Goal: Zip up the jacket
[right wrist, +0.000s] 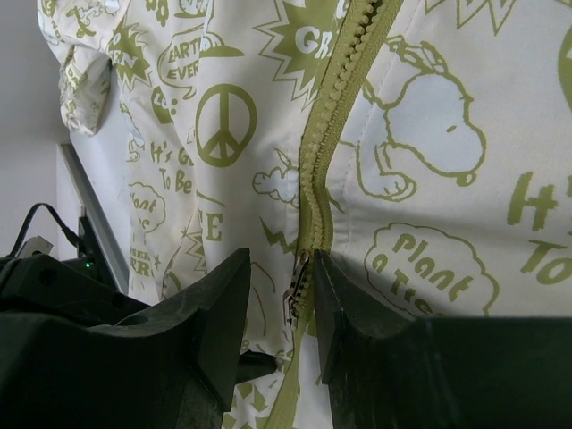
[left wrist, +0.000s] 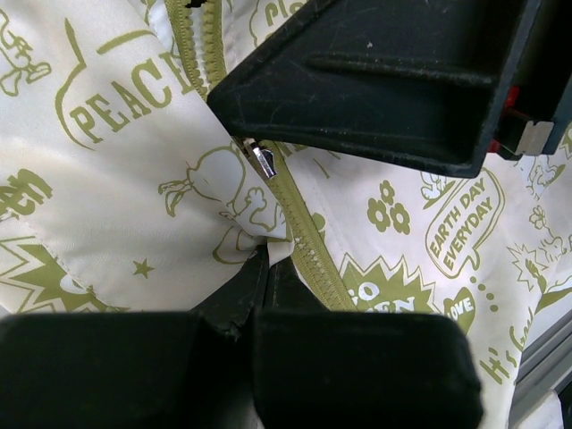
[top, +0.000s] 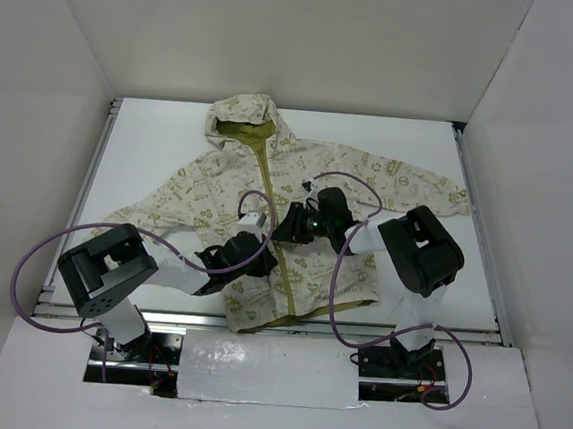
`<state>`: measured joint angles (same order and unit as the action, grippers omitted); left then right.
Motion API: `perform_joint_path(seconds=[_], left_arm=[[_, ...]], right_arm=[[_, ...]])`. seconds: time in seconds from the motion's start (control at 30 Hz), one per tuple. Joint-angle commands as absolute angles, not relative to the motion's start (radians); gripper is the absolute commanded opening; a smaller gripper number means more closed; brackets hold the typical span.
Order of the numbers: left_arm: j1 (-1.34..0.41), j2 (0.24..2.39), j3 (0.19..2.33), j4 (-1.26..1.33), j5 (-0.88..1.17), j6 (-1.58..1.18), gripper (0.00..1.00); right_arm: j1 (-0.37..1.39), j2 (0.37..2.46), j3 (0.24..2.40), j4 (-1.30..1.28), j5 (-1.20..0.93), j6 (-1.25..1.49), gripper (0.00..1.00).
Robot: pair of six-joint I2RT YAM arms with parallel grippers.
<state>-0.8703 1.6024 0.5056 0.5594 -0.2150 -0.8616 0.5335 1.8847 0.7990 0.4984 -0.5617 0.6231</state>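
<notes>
The left claw (left wrist: 262,284) pinches the jacket (top: 209,183) hemward while the slightly open right claw (right wrist: 281,268) straddles the zipper pull (right wrist: 299,288), with the zipper (right wrist: 326,134) running toward the far edge of the tabletop (top: 153,133).

Both arms are chunky matte-black joint housings joined by white tubular links: the left arm (top: 111,274) left of the silver foil panel (top: 271,369), the right arm (top: 419,251) right of it. A thin purple cable (top: 22,272) loops beside each base, and a small green light (top: 313,220) glows above the panel. The left gripper (left wrist: 266,284) has blocky black fingers (left wrist: 357,366). The right gripper (right wrist: 281,295) has black wedge fingers (right wrist: 201,331), one ribbed, with a red part and a bare metal tab (left wrist: 534,136).
</notes>
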Motion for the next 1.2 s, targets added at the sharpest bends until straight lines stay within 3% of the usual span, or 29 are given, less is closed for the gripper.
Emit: perform_joint_path(seconds=[0.0,0.37,0.8,1.17], left_arm=[[-0.873,1.648,0.471,0.443,-0.15,-0.818,0.0],[-0.873,1.632,0.454,0.466,-0.123,-0.793,0.0],[-0.873,1.605,0.445,0.439,-0.133,-0.785,0.0],[-0.873,1.601,0.451,0.423,-0.155,-0.781,0.0]], right_arm=[[0.537,1.897,0.83,0.555,-0.58,0.632,0.42],[0.538,1.859,0.825,0.572,-0.492,0.657,0.46],[0.538,1.937,0.885,0.474,-0.534,0.592,0.47],[0.538,1.919,0.801,0.515,-0.592,0.598,0.44]])
